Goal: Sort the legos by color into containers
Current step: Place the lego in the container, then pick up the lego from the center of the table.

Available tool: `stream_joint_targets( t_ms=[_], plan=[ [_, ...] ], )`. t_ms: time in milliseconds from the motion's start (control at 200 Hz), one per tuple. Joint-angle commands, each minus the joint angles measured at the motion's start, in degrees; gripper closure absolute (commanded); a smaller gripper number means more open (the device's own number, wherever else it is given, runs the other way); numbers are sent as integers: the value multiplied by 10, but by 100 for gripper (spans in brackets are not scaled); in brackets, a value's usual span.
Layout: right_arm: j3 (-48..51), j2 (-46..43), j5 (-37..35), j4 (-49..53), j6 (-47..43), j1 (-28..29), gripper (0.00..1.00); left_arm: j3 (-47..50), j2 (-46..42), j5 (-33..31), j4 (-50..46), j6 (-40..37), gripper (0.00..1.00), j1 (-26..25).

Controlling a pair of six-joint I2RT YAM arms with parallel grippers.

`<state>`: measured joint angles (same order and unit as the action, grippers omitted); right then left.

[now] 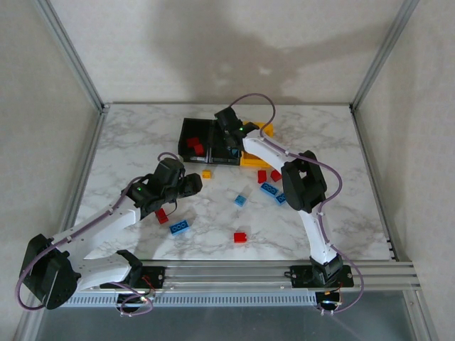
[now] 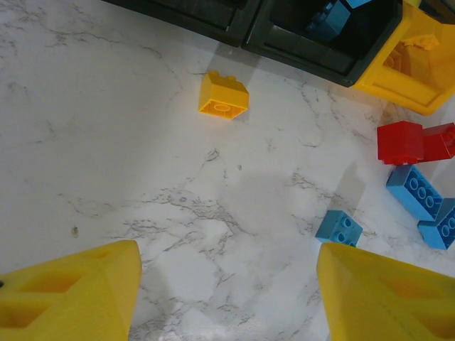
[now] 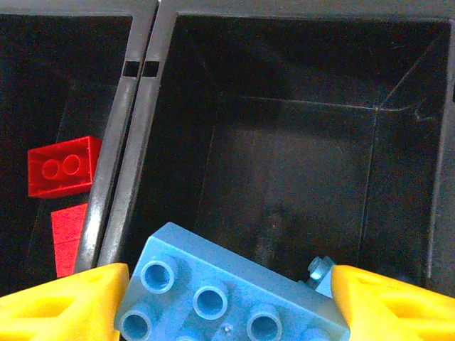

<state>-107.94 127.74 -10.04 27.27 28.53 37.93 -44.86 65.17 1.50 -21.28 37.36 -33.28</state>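
Observation:
My right gripper (image 1: 231, 139) (image 3: 229, 278) hangs over the middle black container (image 1: 222, 158) (image 3: 398, 142), opening around a light blue lego (image 3: 213, 291) that spans its yellow fingers (image 3: 64, 302). A small blue piece (image 3: 321, 270) shows by the right finger. Two red legos (image 3: 62, 167) lie in the left black container (image 1: 186, 128). The yellow container (image 1: 264, 131) (image 2: 398, 78) stands on the right. My left gripper (image 1: 190, 186) (image 2: 227, 284) is open over bare table, with a yellow lego (image 2: 223, 96) (image 1: 206, 173) ahead of it.
Loose legos lie on the marble table (image 1: 142, 142): a small blue one (image 2: 339, 229), two red ones (image 2: 400, 142), two blue ones (image 2: 419, 192), plus a red one (image 1: 162, 216), a blue one (image 1: 179, 227) and a red one (image 1: 240, 237) nearer the arms.

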Motion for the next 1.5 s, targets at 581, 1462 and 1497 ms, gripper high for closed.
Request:
stream_joint_targets(
  t_ms=[581, 1462, 1497],
  plan=[
    [33, -46, -31, 11, 8, 16, 21, -4, -10, -10, -12, 8, 34, 4],
    [528, -430, -99, -37, 51, 42, 24, 28, 50, 46, 83, 23, 34, -40],
    [527, -425, -103, -42, 43, 36, 24, 27, 53, 45, 87, 25, 34, -45]
  ],
)
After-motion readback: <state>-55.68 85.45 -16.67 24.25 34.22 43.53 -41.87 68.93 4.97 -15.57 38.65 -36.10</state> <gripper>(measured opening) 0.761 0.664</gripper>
